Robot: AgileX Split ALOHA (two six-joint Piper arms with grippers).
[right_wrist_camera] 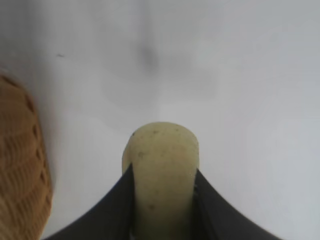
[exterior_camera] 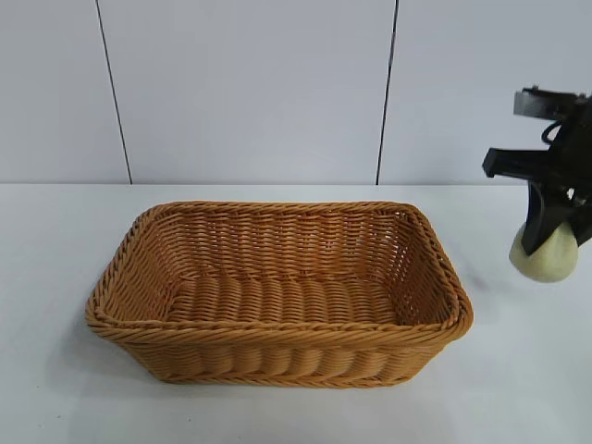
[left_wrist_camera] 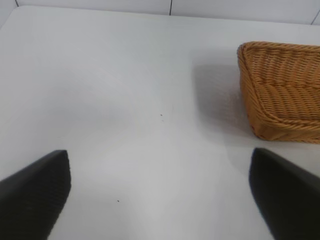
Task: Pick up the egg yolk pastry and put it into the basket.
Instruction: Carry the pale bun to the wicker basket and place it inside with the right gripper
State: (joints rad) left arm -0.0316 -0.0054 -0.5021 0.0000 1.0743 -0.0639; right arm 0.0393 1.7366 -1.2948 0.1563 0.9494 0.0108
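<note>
Egg yolk pastry (exterior_camera: 546,260): pale cream-yellow, pinched between two black fingers and hanging clear of the table — off to the right of the basket in the exterior view, well apart from its rim.
Right gripper (exterior_camera: 548,250): pointing steeply down, jaws clamped on the egg yolk pastry; in the right wrist view the fingers (right_wrist_camera: 107,210) press on either side of the bun, which bulges out beyond their tips.
Basket (exterior_camera: 277,328): golden-brown wicker, rectangular, standing on the table in the middle of the exterior view — nothing lies inside it.
Left gripper (left_wrist_camera: 160,192): jaws spread wide apart above bare table, one corner of the basket near it.
Table (exterior_camera: 55,277): white, plain.
Wall (exterior_camera: 250,83): light panels with dark seams behind the table.
</note>
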